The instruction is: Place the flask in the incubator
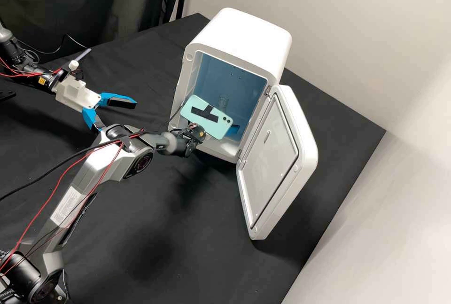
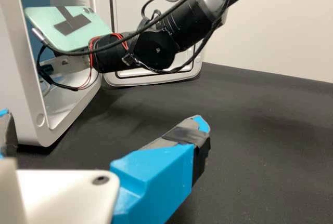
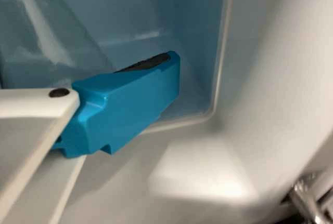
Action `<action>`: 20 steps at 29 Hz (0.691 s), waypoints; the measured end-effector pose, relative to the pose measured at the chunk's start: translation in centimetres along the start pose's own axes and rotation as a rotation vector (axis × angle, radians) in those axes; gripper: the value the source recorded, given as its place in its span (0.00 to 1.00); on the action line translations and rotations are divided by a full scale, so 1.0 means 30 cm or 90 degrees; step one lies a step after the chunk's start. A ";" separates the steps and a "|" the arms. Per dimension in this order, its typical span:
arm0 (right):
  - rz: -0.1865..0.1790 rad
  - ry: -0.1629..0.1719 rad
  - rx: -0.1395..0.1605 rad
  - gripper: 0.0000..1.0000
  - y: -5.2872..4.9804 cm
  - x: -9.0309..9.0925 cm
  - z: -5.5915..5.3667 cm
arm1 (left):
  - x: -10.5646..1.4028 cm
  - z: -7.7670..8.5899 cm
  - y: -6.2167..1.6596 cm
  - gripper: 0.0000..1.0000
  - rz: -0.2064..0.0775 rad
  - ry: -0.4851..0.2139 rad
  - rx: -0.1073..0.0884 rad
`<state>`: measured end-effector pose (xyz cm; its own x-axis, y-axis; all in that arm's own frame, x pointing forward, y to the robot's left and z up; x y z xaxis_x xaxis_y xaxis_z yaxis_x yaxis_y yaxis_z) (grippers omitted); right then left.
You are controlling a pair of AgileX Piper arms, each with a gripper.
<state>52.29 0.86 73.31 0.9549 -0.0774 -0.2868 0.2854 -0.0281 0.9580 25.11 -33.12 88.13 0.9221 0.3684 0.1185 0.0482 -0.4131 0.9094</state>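
Black tabletop (image 1: 188, 238) carries the white incubator (image 1: 244, 36), door (image 1: 277, 163) swung wide, with the flask (image 1: 224, 102) standing deep in its blue chamber. The right tool (image 3: 122, 96) is inside beside a chamber wall, its fingers apart; it should, I think, back out straight, clear of wall and sill. The left tool (image 1: 105, 109), fingers (image 1: 117, 101) apart and empty, hangs well aside.

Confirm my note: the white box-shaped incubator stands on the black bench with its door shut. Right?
No. The white box-shaped incubator stands on the black bench, but its door hangs wide open, as the high view shows.
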 end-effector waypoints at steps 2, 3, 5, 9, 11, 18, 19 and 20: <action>-0.007 -0.007 0.001 1.00 -0.006 -0.016 0.005 | 0.000 0.000 0.000 1.00 0.000 0.000 0.000; -0.006 -0.005 0.001 1.00 -0.005 -0.022 0.002 | 0.000 0.000 0.000 1.00 0.000 0.000 0.000; -0.002 0.001 0.001 1.00 -0.001 -0.035 -0.004 | -0.002 0.002 0.004 1.00 0.003 -0.001 0.001; 0.005 0.015 0.002 1.00 0.002 -0.057 -0.013 | -0.003 0.003 0.008 1.00 0.006 -0.002 0.001; 0.005 0.015 0.002 1.00 0.003 -0.070 -0.016 | -0.003 0.003 0.008 1.00 0.006 -0.002 0.001; 0.002 0.021 0.004 1.00 -0.006 -0.129 -0.020 | -0.007 0.001 0.005 1.00 0.004 0.000 0.000; 0.002 0.022 0.005 1.00 -0.011 -0.137 -0.017 | -0.009 0.002 0.008 1.00 0.006 0.000 0.001; 0.005 0.026 0.005 1.00 -0.008 -0.146 -0.022 | -0.012 0.002 0.005 1.00 0.004 0.000 0.000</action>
<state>48.10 1.86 74.35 0.9596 -0.0364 -0.2790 0.2777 -0.0357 0.9600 24.81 -33.35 88.22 0.9222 0.3661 0.1244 0.0426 -0.4160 0.9084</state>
